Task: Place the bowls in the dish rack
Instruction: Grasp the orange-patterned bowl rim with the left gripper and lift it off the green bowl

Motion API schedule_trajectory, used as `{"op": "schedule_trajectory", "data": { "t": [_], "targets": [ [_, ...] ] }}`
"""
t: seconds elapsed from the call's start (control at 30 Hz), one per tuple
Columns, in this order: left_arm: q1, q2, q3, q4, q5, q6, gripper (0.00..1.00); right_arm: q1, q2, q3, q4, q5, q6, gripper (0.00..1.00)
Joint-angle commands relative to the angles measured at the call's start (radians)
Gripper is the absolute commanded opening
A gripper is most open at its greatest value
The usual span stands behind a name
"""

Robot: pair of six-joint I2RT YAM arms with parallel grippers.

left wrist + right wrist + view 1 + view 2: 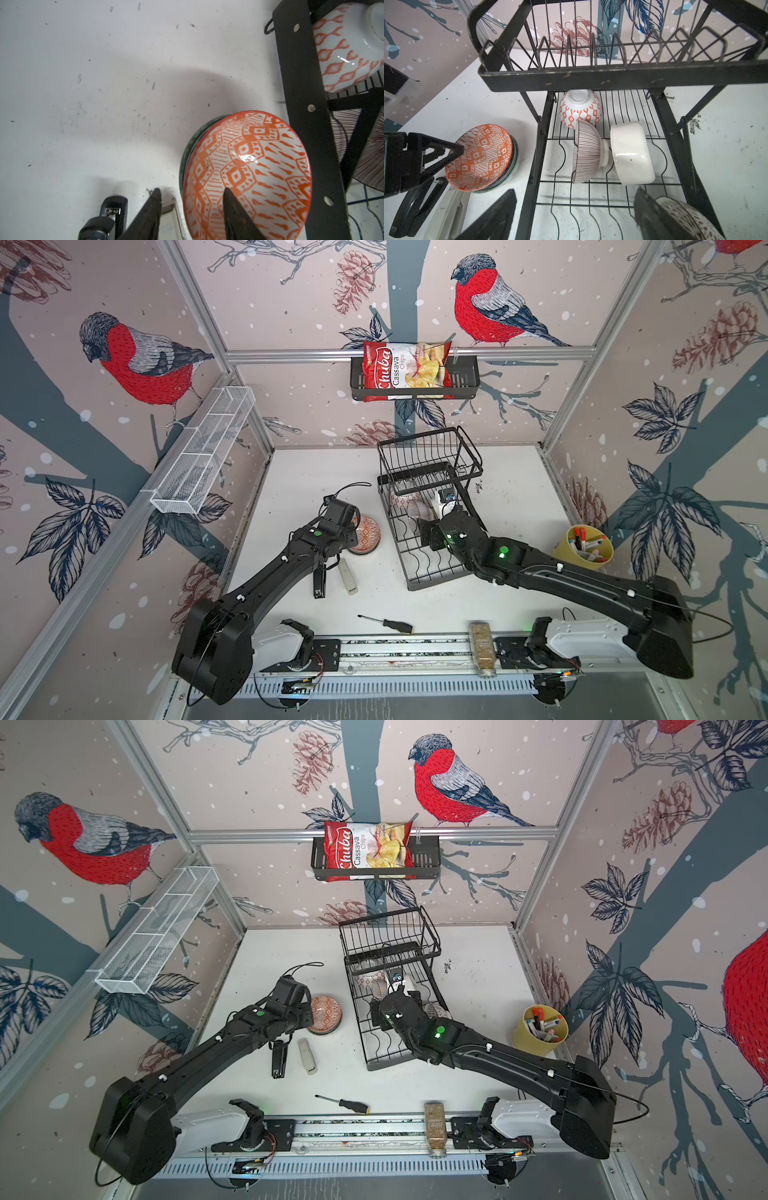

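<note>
The left hand [192, 193] is low at the left side of the dish rack [538, 155]. Its fingers are partly apart and straddle the near rim of the orange-patterned bowl [249, 162], one tip inside the bowl and one outside. A gap shows at the outer tip, so the bowl looks bracketed rather than gripped. That bowl tops a small stack on the white surface [104, 83], just beside the rack. A green-edged bowl [182, 166] lies under it. More rims show below in the right wrist view, but I cannot count them.

Four bowls are in the rack's lower tier. A white bowl with orange diamonds [580, 108] lies bottom-up at the back. A fine-striped bowl [586, 153] stands on edge in the wavy wires. The plain white bowl [631, 153] stands on edge touching the striped bowl's foot. A dotted bowl [685, 218] sits at the near right. The upper basket [591, 78] holds nothing.

The right hand [574, 216] is over the lower tier with its fingers spread wide. Only rack wires show between them, and the dotted bowl lies just outside one finger, so it looks set down.

As I judge it, roughly half the job is done. The stack is still to go in, starting with the orange-patterned bowl.
</note>
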Motion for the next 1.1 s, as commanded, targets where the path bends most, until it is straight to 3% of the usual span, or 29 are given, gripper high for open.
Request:
{"op": "schedule_trajectory", "data": {
  "t": [0.0,0.23,0.93,1.07],
  "targets": [
    [0.004,0.014,-0.001,0.027,-0.003,0.022,0.43,0.0,0.006,0.008,-0.004,0.021,-0.005,0.89],
    [0.009,0.036,0.0,0.041,0.002,0.03,0.29,0.0,0.043,0.02,-0.024,0.04,-0.006,0.88],
    [0.013,0.038,0.002,0.047,-0.017,0.027,0.01,0.003,0.073,0.024,-0.034,0.059,-0.008,0.88],
    [0.012,0.021,0.012,0.046,-0.017,0.029,0.0,0.005,0.077,0.025,-0.035,0.058,-0.007,0.88]
  ]
}}
